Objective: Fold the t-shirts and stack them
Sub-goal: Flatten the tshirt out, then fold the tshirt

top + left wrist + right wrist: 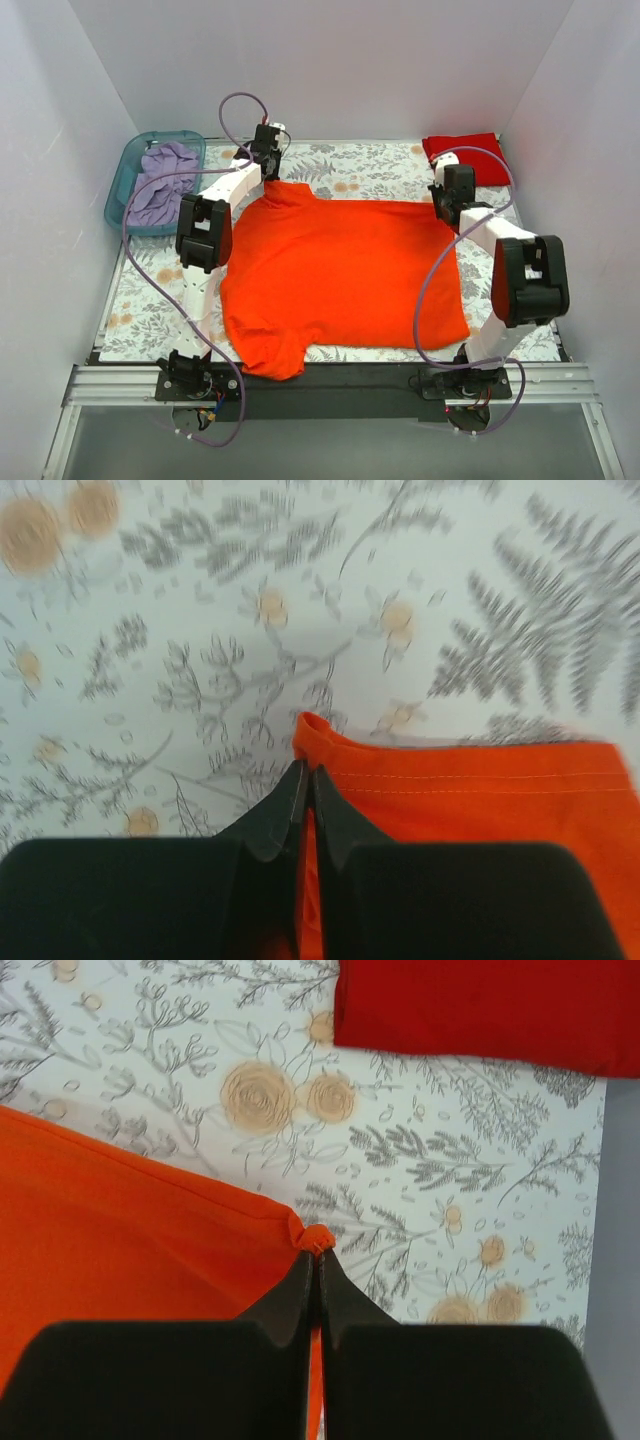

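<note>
The bright orange t-shirt (pixel 340 270) lies spread over the floral cloth on the table. My left gripper (pixel 268 165) is shut on its far left corner; the left wrist view shows the hemmed orange edge (pixel 460 790) pinched between my black fingers (pixel 280 810). My right gripper (pixel 443 205) is shut on the far right corner, which bunches at the fingertips in the right wrist view (pixel 316 1240). The deeper red t-shirt (pixel 464 155) lies folded at the far right corner and shows in the right wrist view (pixel 480 1010).
A teal bin (pixel 123 178) holding lilac cloth (pixel 163 180) stands at the far left. White walls close in the back and both sides. A metal rail (pixel 320 385) runs along the near edge.
</note>
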Robot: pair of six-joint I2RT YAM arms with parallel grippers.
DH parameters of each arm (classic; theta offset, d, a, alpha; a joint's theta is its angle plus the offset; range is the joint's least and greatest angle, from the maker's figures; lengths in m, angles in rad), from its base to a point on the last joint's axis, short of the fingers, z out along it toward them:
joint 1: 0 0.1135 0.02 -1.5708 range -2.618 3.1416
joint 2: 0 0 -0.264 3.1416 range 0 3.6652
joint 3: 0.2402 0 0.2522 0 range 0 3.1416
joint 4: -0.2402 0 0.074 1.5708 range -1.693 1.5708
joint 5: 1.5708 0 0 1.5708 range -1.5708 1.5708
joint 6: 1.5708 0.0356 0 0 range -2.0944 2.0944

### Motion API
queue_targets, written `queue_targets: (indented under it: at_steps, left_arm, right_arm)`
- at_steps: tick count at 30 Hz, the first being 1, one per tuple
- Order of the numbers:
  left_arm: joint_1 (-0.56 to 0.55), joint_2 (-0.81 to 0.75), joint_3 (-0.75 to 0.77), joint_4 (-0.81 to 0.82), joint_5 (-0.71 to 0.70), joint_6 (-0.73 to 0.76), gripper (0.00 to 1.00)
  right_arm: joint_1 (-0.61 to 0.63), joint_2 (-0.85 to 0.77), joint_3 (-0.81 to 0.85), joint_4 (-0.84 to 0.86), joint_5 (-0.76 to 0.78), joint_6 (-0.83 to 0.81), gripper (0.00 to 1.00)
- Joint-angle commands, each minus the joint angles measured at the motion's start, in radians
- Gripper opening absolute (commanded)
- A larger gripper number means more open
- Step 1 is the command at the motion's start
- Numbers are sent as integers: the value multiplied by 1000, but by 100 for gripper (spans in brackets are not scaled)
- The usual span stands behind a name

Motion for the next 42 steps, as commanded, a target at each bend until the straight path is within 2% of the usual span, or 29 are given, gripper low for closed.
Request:
queue_targets:
  at_steps: [1, 7, 15, 24, 29, 32, 42]
  left_arm:
    - [4, -15, 87, 55, -25, 17, 0]
    - [6, 11, 67, 112, -43, 1, 0]
    - [6, -41, 82, 115, -49, -12, 0]
    - [4, -108, 21, 155, -39, -19, 0]
    - [4, -113, 50, 126, -51, 6, 0]
    - [4, -148, 29, 161, -48, 29, 0]
    - [3, -49, 165, 163, -88, 70, 0]
  right_arm:
    - [-7, 81, 130, 161, 60, -50, 1]
    - [-8, 192, 198, 167, 64, -75, 1]
    - [-34, 210, 224, 168, 31, -54, 1]
    - [-71, 221, 262, 153, -45, -24, 1]
    - [-81, 262, 279, 144, -110, -17, 1]
    - [-82, 271, 287, 144, -107, -9, 1]
    - [-88, 310, 344, 141, -122, -9, 1]
